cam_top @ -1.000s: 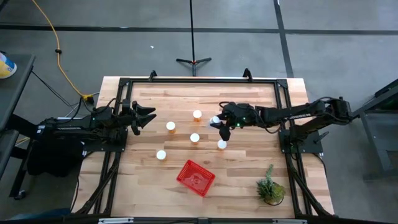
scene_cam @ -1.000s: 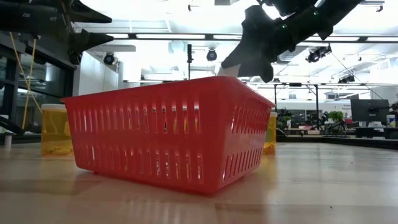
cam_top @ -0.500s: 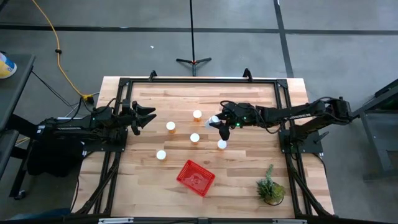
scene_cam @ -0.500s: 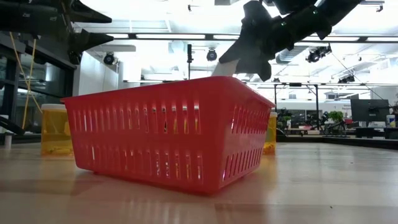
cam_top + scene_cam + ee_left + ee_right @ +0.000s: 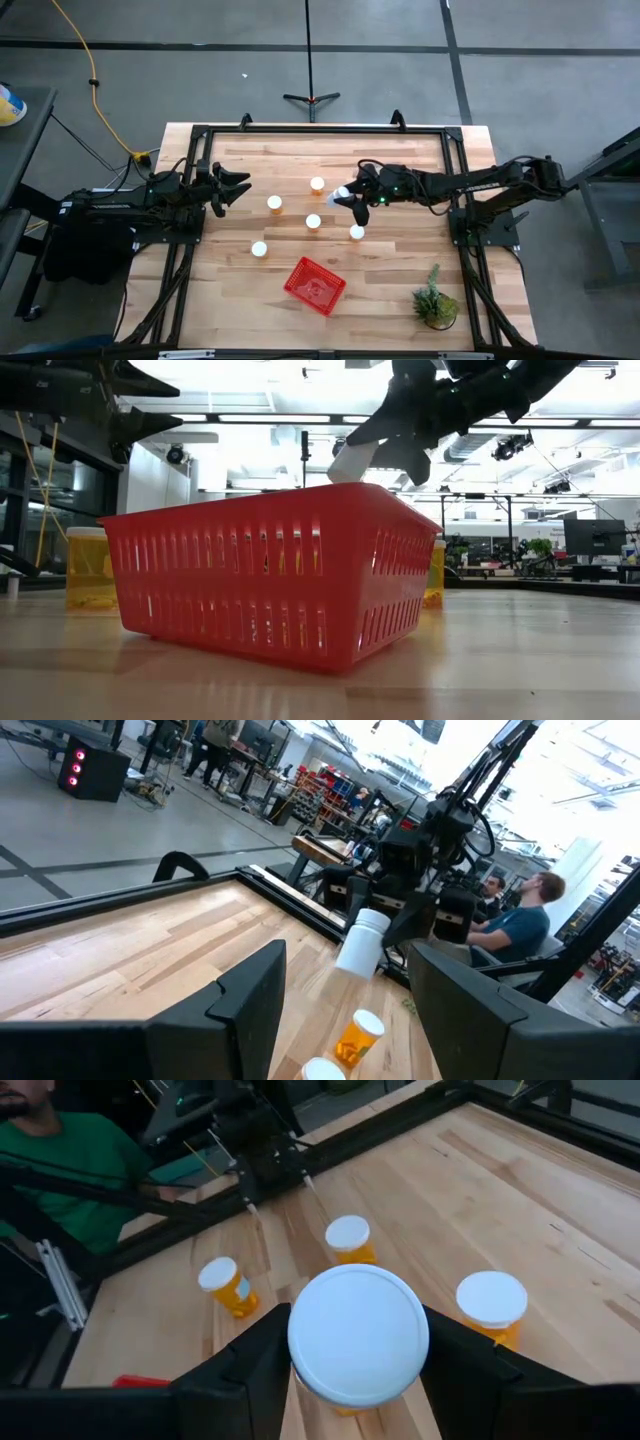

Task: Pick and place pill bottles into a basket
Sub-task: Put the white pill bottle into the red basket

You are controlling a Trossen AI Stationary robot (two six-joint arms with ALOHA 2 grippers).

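Aloft, right tool (image 5: 350, 196) clamping pill bottle (image 5: 358, 1334)

Six bottles in all: five stand on the bench (image 5: 400, 270) — one (image 5: 317, 184), a second (image 5: 274, 203), a third (image 5: 313, 221), a fourth (image 5: 357, 232) and a fifth (image 5: 259, 248) — and a sixth (image 5: 343, 192) is lifted off it in the right claw (image 5: 347, 197). One basket (image 5: 314, 285). One potted plant (image 5: 434, 303). Two arms, so two claws, the left claw (image 5: 236, 187) being the other. One stand (image 5: 311, 97) is on the floor past the bench.
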